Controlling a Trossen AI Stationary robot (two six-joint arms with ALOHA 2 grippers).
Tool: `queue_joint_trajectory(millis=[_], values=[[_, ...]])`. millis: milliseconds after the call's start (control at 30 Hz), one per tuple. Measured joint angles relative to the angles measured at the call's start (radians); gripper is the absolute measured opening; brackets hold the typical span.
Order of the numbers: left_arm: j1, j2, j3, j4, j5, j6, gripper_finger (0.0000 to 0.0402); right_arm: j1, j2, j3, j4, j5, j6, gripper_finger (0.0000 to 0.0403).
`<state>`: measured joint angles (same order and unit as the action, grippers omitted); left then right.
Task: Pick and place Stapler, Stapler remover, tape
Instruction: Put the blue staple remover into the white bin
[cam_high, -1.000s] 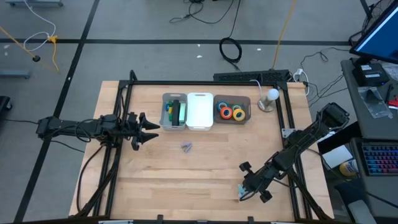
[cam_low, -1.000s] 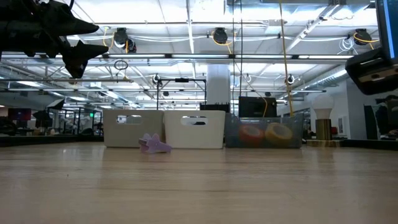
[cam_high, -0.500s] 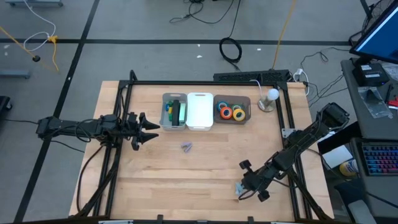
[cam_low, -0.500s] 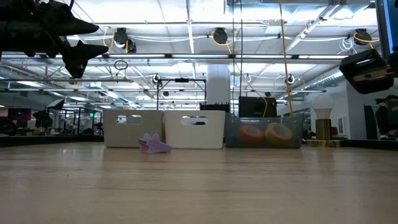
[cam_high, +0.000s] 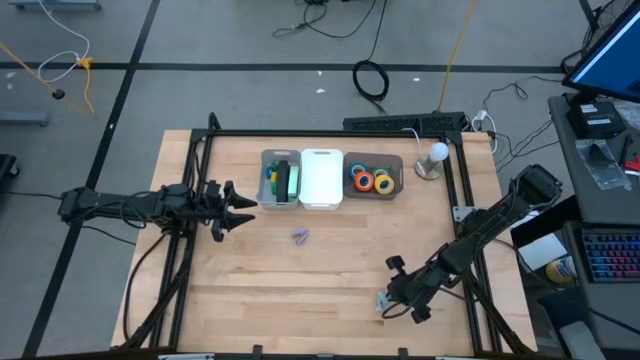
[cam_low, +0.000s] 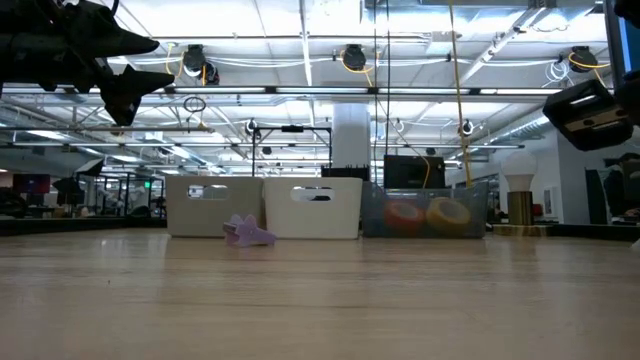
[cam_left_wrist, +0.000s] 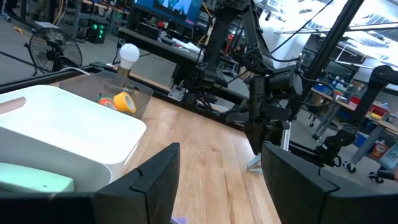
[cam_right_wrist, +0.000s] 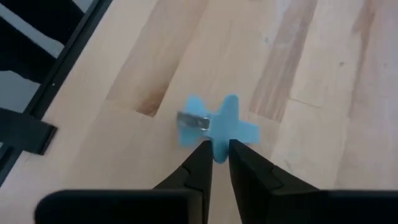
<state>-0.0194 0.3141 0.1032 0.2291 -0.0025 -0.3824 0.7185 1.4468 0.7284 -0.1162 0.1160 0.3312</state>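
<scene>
The wooden table (cam_high: 330, 290) is framed by a black metal rig (cam_high: 320, 132). Along its far side three bins are lined up touching: a grey bin (cam_high: 267, 196) holding a green stapler (cam_high: 289, 181), a white bin (cam_high: 321, 180) in the middle, and a clear bin (cam_high: 395, 160) in which the tape rolls are kept, orange (cam_high: 362, 181), yellow (cam_high: 383, 184), blue (cam_high: 358, 168) and green (cam_high: 379, 170). Just beside the clear bin a white bulb lamp (cam_high: 436, 157) is stood.

The left gripper (cam_high: 243, 213) is held above the table's left part, near the grey bin, with its fingers (cam_left_wrist: 155, 177) partly open and nothing between them.

The right gripper (cam_high: 385, 303) is lowered to the near right part of the table. In the right wrist view its fingers (cam_right_wrist: 199, 163) are seen drawn almost together around one wing of a blue staple remover (cam_right_wrist: 217, 124); the piece is pinched, and the remover is held up off the wood.

A purple staple remover (cam_high: 300, 237) lies alone on the bare wood in front of the white bin, apart from both grippers.
</scene>
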Motion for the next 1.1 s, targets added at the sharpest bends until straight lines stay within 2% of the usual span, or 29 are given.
queue_joint_trajectory(millis=[233,833,1100], values=[[0.000,0.000,0.000,0.001,0.000,0.000,0.0225,-0.011,-0.033,0.000,-0.001,0.019,0.000,0.0004],[0.000,0.000,0.000,0.000,0.000,0.000,0.0225,-0.087,-0.052,0.000,-0.002,0.019,0.023,0.0001],[0.000,0.000,0.000,0.000,0.000,0.000,0.0225,-0.217,-0.182,0.000,-0.001,0.051,-0.071,0.0001]])
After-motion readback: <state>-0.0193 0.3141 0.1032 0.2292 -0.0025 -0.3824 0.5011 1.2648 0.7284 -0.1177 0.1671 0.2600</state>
